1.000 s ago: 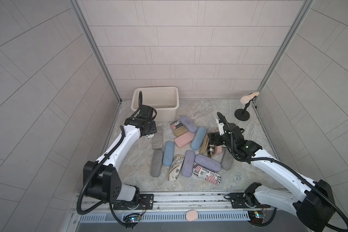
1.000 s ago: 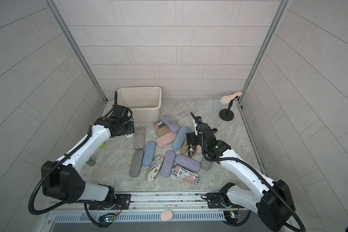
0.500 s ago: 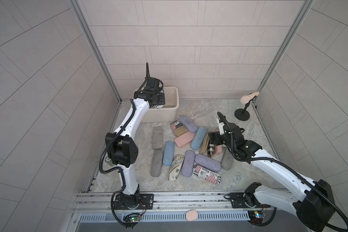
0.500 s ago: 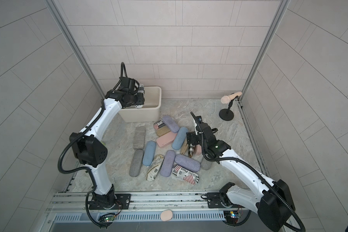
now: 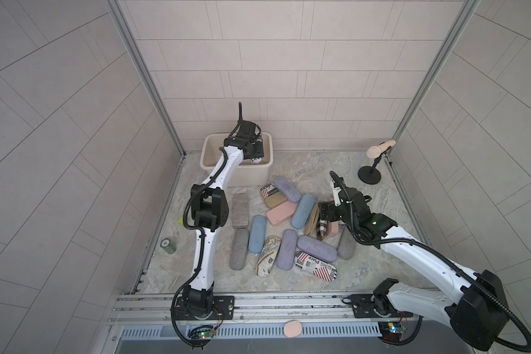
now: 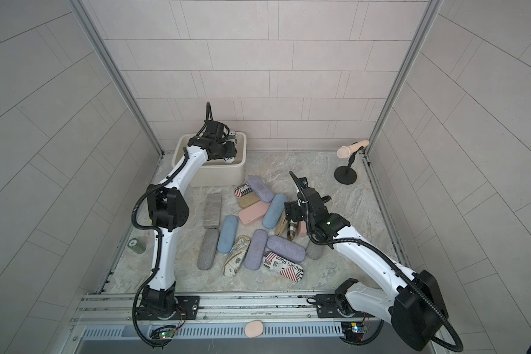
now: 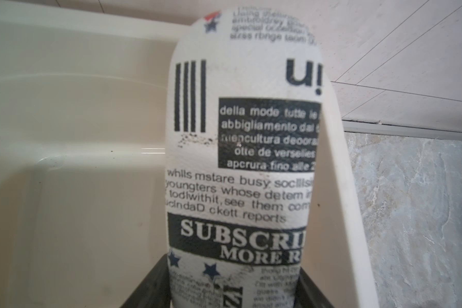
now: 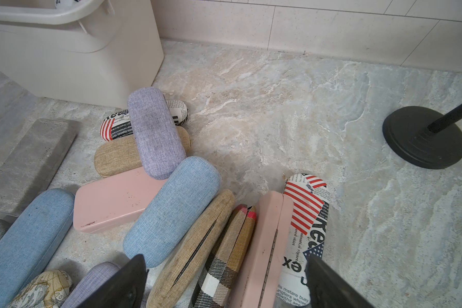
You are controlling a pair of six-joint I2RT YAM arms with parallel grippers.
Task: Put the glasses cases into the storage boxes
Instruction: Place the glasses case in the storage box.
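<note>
Tiled booth, marble counter (image 5: 319,165): the newspaper-print case (image 7: 240,160) hangs inside the beige bin (image 7: 64,120), hard against one wall, gripped by the left claw (image 5: 253,148) — nudge it toward the middle and lower it before letting go. The right claw (image 8: 226,257) gapes empty over the loose cases (image 5: 288,220).

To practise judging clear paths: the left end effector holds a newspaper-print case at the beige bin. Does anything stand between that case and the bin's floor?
Nothing visible does. The newspaper-print case, gripped by the left end effector, hangs inside the beige bin close beside one side wall; the floor that shows beside it looks bare.
</note>
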